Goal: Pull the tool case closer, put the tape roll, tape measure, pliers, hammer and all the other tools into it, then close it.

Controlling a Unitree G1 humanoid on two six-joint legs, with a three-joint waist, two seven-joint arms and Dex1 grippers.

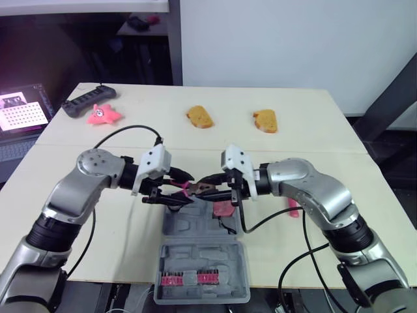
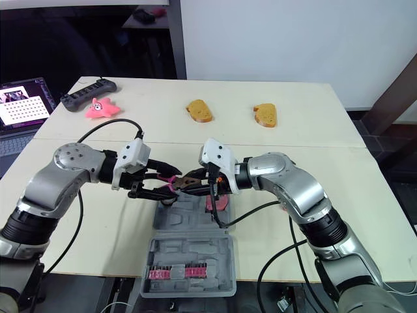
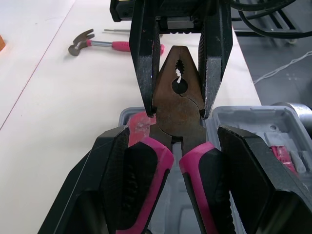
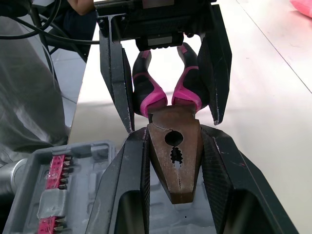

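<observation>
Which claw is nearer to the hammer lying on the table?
Right. The right claw grips the pliers by the head, on the side toward the hammer; the left claw holds the handles, farther from it.

Grey tool case (image 1: 202, 251), open flat, lid half at 6 o'clock carrying pink bits (image 1: 189, 278). Rusty-headed pliers (image 3: 178, 112), pink-black handles, shut, level above the tray half. Pink-handled hammer (image 3: 105, 44), lying on tabletop (image 1: 326, 140) at case's 3 o'clock.

A pale wooden table (image 1: 313, 130) stands before a white wall (image 1: 293, 39), a lit laptop screen (image 1: 23, 114) at its left.
</observation>
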